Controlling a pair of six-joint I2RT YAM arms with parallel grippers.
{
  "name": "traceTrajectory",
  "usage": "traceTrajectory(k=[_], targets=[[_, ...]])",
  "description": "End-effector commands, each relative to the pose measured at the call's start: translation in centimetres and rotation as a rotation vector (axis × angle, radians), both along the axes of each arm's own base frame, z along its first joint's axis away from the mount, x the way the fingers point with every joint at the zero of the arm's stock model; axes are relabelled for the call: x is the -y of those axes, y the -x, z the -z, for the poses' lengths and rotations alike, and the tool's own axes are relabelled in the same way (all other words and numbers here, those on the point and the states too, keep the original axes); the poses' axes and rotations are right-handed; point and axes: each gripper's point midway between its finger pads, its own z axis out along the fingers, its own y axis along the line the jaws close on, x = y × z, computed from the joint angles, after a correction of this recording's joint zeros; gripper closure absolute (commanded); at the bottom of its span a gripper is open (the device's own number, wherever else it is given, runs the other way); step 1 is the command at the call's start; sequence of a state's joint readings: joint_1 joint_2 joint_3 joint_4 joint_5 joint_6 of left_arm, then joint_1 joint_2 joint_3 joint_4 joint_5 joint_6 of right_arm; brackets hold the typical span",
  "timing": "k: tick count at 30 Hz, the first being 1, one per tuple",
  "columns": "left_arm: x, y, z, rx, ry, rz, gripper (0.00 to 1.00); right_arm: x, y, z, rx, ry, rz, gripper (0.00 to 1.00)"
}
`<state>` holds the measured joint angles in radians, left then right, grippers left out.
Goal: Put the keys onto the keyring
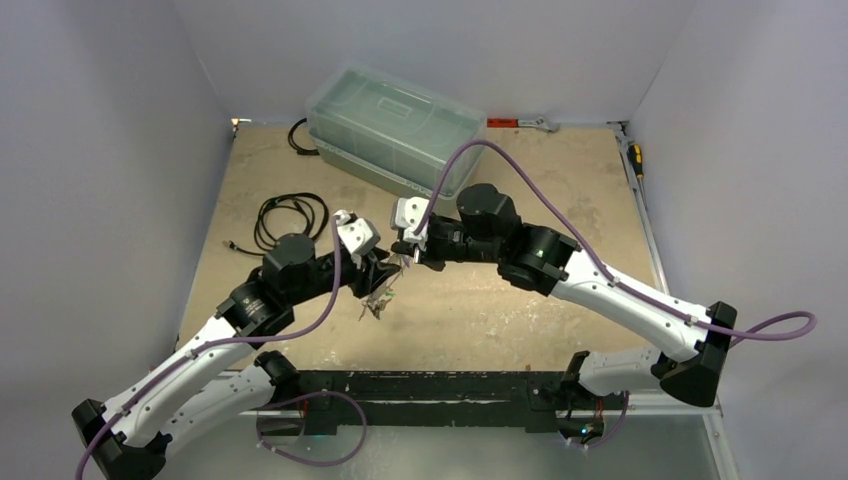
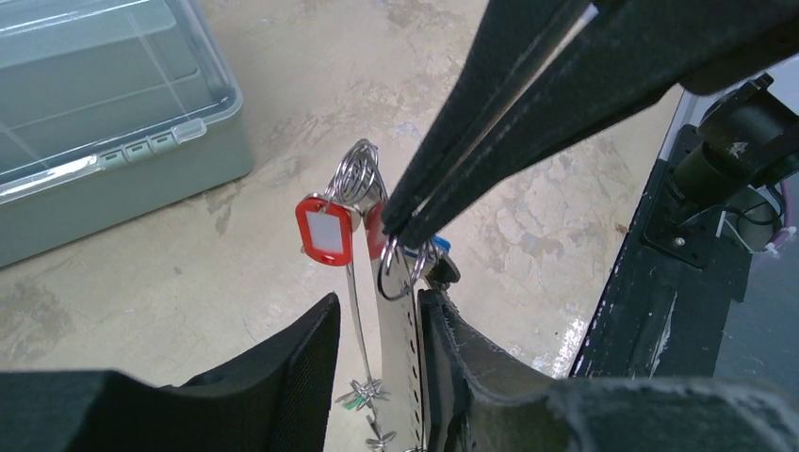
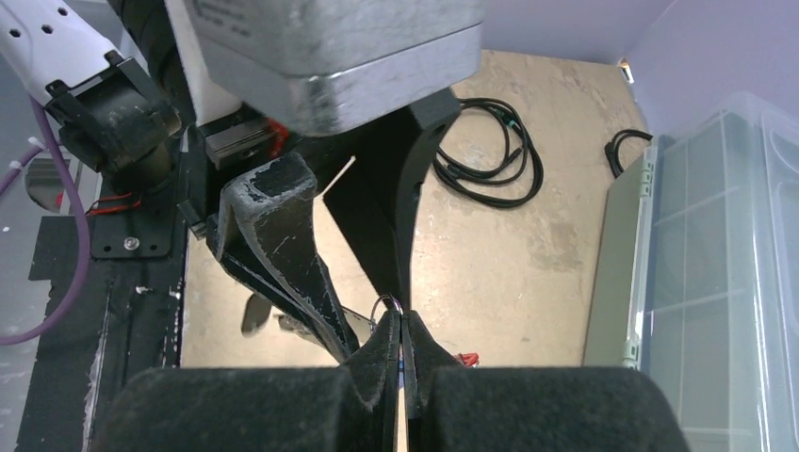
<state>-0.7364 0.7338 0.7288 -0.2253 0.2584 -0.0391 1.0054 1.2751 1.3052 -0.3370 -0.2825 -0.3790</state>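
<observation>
Above the bare tan tabletop [image 2: 141,292], well back from its black front rail [image 2: 650,282], the left gripper [image 2: 379,301] stands partly open, loosely straddling the flat grey metal keyring [image 2: 400,367], which is edge-on against one pad. The closed right gripper [image 2: 398,224] pinches a small wire loop [image 2: 400,268] beside red-tagged keys [image 2: 325,231].

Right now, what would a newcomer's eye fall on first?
Mid-table, both arms meet: the right gripper pinches a small wire loop at the edge of the grey keyring, which stands edge-on between the fingers of the left gripper. A red tag hangs beside it. A clear bin sits at the back.
</observation>
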Motion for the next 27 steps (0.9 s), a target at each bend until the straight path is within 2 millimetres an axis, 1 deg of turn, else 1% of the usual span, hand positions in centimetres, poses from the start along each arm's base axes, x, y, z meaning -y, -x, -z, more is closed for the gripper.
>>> traceTrajectory(k=[1, 4, 9, 13, 21, 26, 27], targets=[[0.4, -0.1, -3.7, 0.081, 0.062, 0.015, 0.62, 0.0, 0.3, -2.3, 0.069, -0.055, 0.01, 1.0], [0.5, -0.2, -4.0, 0.08, 0.06, 0.017, 0.6, -0.1, 0.5, -2.0, 0.074, -0.044, 0.011, 1.0], [0.7, -0.3, -4.1, 0.083, 0.058, 0.022, 0.71, -0.1, 0.7, -1.9, 0.079, -0.037, 0.011, 1.0], [0.9, -0.1, -4.2, 0.085, 0.061, 0.04, 0.76, -0.3, 1.1, -1.8, 0.078, -0.037, -0.002, 1.0], [1.2, 0.4, -4.3, 0.089, 0.073, 0.071, 1.0, -0.8, 2.1, -1.6, 0.065, -0.051, -0.06, 1.0], [0.9, 0.7, -4.7, 0.114, 0.09, 0.073, 1.0, -0.7, 1.8, -2.3, 0.07, -0.094, -0.031, 1.0], [0.7, 0.8, -4.9, 0.12, 0.095, 0.069, 1.0, -0.6, 1.7, -2.7, 0.072, -0.114, -0.015, 0.96]])
